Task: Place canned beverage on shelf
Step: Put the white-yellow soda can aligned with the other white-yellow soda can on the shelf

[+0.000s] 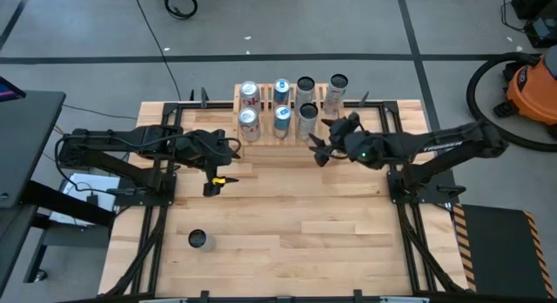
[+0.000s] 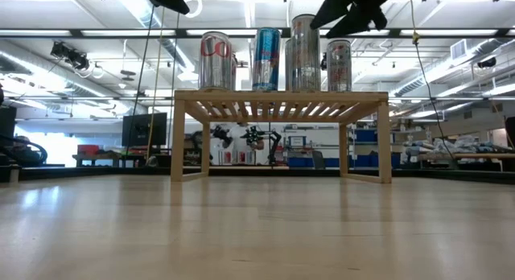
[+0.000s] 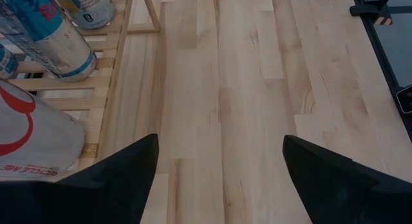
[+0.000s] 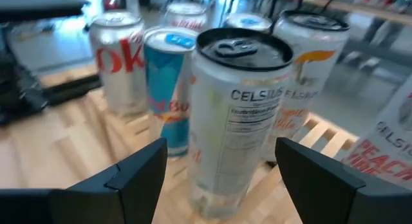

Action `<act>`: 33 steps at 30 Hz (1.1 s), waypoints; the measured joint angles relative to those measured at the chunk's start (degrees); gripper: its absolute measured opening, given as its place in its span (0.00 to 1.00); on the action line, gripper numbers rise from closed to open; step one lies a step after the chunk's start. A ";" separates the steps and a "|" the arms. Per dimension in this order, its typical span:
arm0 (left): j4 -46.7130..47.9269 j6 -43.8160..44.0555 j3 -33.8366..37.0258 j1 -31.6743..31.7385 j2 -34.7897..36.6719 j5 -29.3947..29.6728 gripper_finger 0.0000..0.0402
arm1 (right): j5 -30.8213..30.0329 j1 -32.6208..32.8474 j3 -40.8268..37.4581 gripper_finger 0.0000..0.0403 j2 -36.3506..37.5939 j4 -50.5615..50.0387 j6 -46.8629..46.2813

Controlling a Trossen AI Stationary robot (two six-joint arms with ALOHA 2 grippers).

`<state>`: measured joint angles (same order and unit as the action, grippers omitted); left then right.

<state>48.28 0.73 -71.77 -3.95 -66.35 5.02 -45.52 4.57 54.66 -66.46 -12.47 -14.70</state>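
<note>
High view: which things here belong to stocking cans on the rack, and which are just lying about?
Part of the job:
- shelf
- seven cans on shelf
- lone can on table, not yet shelved
- right gripper, open, by the front Celsius can
- left gripper, open, empty, over the table

Lying about:
- orange vacuum on the floor
- cable coil
</note>
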 joint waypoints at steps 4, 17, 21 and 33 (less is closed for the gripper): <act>-0.03 0.00 0.00 0.00 -0.02 0.00 0.83 | -3.82 1.02 -4.61 0.74 0.00 9.21 3.40; -0.08 0.09 0.00 0.01 -0.01 0.00 0.83 | -1.58 -1.41 -8.29 0.74 0.00 19.89 9.06; -0.10 0.11 0.00 0.00 -0.01 0.00 0.83 | 3.06 -2.38 -8.29 0.74 0.00 20.23 8.42; -0.10 1.62 0.00 0.01 0.00 0.00 0.83 | 10.24 -2.41 -8.29 0.76 0.00 20.35 10.48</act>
<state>48.18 2.35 -71.77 -3.94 -66.35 5.02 -35.29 2.15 46.37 -66.46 7.88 -4.22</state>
